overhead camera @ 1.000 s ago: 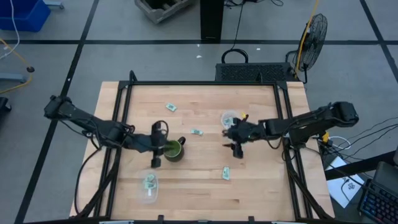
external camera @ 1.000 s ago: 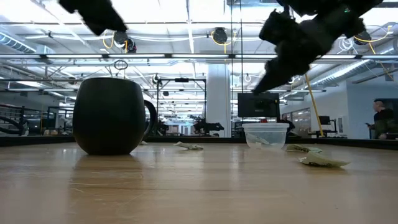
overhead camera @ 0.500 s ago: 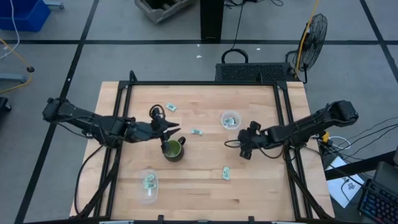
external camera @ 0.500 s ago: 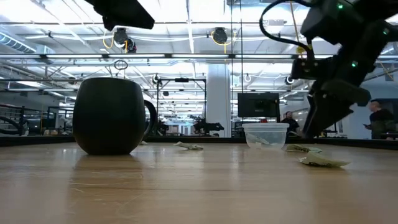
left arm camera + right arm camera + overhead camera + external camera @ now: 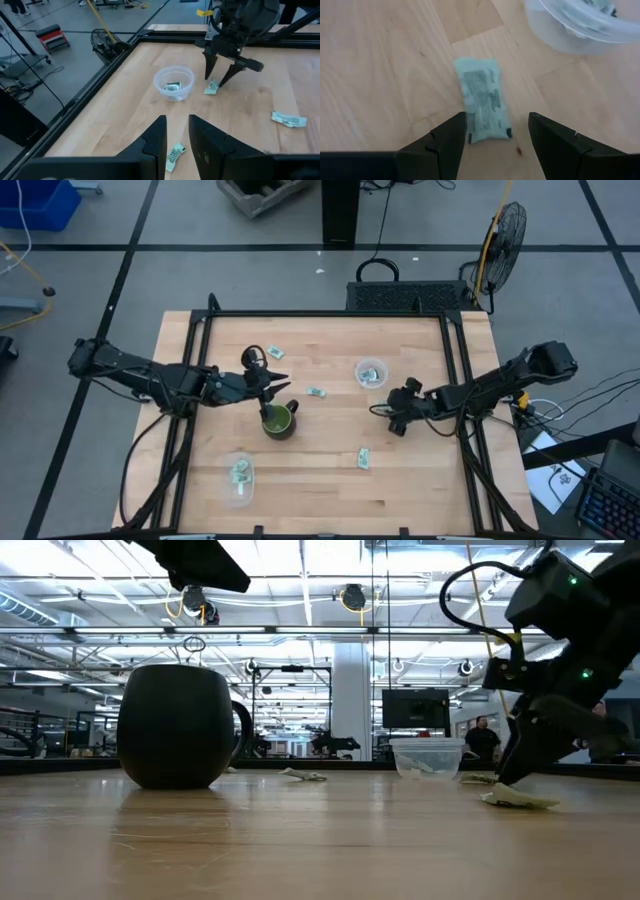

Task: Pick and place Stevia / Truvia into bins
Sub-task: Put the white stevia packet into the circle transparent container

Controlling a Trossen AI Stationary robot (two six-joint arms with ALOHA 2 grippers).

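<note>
Here, right pincer (image 5: 492, 140) spread astride sachet (image 5: 482, 100), bin (image 5: 580, 22) rim cropped.

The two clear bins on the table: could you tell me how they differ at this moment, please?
The far bin stands near the table's middle right, beside the right gripper, whose open fingers straddle a sachet. The near bin stands at the front left, away from both grippers. The dark green mug lies closer to the near bin than to the far one. The far bin is round, the near one oblong; both are see-through and hold green-and-white sachets.
</note>
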